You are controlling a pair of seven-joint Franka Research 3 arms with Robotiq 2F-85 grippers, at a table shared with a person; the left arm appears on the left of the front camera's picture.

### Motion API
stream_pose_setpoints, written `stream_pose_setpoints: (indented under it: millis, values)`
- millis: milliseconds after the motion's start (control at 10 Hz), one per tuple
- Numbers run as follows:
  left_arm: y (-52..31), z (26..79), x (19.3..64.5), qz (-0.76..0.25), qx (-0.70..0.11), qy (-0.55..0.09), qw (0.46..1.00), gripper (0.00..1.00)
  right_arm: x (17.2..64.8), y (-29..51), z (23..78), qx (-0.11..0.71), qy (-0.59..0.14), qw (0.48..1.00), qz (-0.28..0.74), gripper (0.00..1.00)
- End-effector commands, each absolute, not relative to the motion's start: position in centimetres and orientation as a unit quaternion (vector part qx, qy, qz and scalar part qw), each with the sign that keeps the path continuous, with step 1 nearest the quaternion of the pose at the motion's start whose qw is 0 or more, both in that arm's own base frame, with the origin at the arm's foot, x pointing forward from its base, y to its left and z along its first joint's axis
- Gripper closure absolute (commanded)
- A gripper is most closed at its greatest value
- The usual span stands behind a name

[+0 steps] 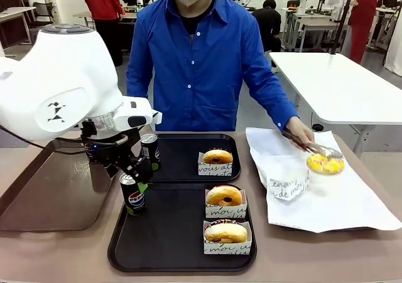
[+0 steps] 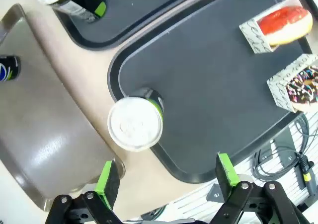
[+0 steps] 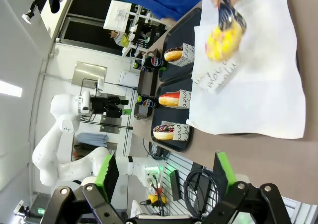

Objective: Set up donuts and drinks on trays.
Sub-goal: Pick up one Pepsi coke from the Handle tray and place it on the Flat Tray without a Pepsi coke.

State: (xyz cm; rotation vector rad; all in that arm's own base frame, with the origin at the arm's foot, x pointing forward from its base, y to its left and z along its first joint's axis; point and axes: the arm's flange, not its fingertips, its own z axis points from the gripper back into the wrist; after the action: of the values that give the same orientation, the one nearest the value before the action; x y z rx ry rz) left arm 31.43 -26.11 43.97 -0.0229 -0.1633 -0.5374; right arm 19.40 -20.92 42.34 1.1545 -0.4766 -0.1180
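Left pincer (image 2: 166,182) moving wide open right above a Pepsi can (image 1: 132,195) on the near tray (image 1: 169,239).

That can stands upright at the tray's left edge, clear of the fingers. Second can (image 1: 150,151) is on the far tray (image 1: 182,170), with boxed donuts (image 1: 225,196) on both trays. Right pincer (image 3: 166,179) is open too, holding nothing. The person's hand (image 1: 300,132) has tongs on a yellow donut (image 1: 325,164) over white paper (image 1: 326,201).

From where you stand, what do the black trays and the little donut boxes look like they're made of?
The near black tray looks like matte plastic: a dull sheen, a moulded raised rim and rounded corners. The donut box looks like thin white paper or card, folded flat-sided and printed with black script. Neither can be confirmed by sight alone.
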Motion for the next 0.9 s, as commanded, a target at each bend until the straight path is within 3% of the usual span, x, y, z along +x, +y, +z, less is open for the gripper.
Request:
stream_pose_setpoints:
  millis: [0, 600, 800]
  values:
    - [-25.4, 44.2, 28.9, -0.263, -0.012, -0.081, 0.961, 0.00, 19.6, -21.0, 42.4, 0.546, -0.233, 0.803, -0.051, 0.00]
    - [-22.5, 44.4, 24.4, -0.273, 0.002, -0.066, 0.960, 0.00, 19.6, -21.0, 42.4, 0.546, -0.233, 0.803, -0.051, 0.00]
    - [-24.6, 45.9, 26.7, -0.270, -0.007, -0.085, 0.959, 0.00, 19.6, -21.0, 42.4, 0.546, -0.233, 0.803, -0.051, 0.00]
